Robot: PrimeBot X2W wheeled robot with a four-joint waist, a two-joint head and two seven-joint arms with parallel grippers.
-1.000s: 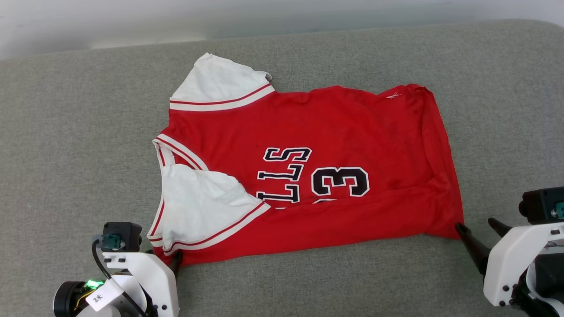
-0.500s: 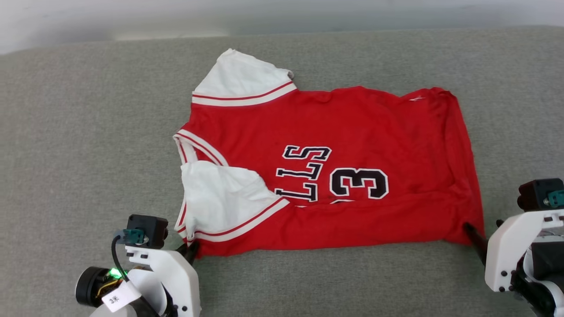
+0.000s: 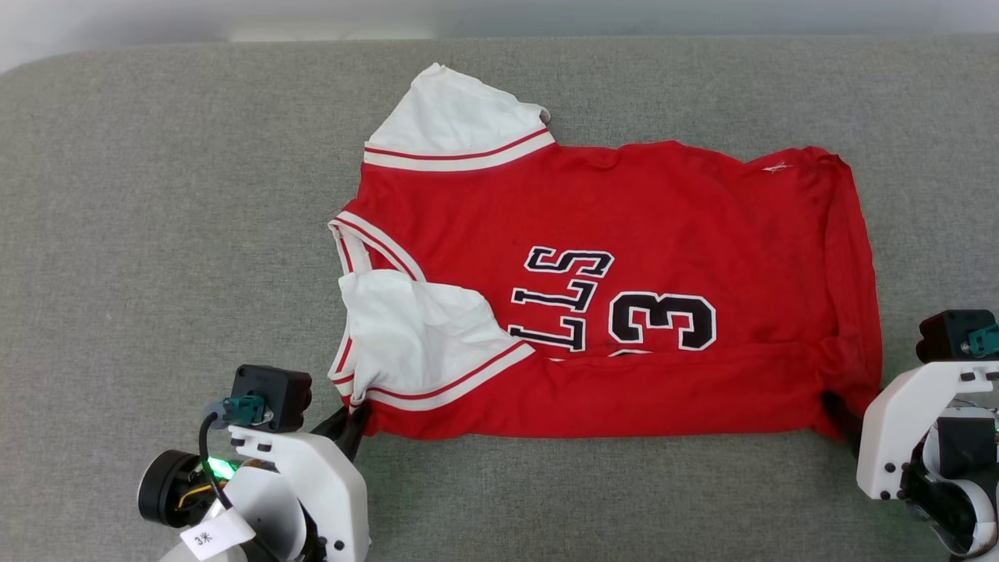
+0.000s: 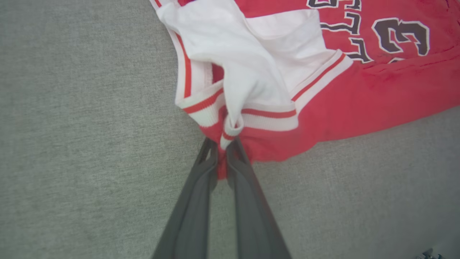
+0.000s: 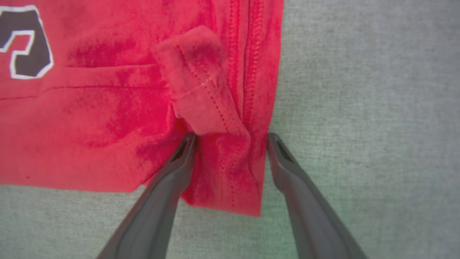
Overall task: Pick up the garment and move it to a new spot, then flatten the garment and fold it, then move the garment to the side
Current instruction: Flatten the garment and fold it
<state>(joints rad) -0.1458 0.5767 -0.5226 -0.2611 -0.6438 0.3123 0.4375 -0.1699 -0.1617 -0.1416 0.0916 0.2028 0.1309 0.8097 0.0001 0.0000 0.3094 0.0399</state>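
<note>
A red basketball T-shirt (image 3: 624,218) lies spread across a grey fabric surface (image 3: 156,195), collar toward the robot's left and hem toward its right, in the head view. Its far sleeve (image 3: 456,117), white with red-and-white striped trim, rests flat on the surface beyond the body of the shirt, while the near sleeve (image 3: 410,332) lies folded inward over the chest. The near edge of the shirt is doubled over on itself, covering the near part of the black, white-outlined lettering (image 3: 562,300) and the digit beside the 3. At the near left corner, the left hand (image 4: 222,144) is clenched on the shirt, its two dark fingers pinched tight on a bunch of red cloth and striped trim just below the near sleeve, as the left wrist view shows. At the near right corner, the right hand (image 5: 231,138) stands released, its fingers spread wide on either side of the stitched hem corner, with a fold of red cloth lying between them and both tips low against the surface.
</note>
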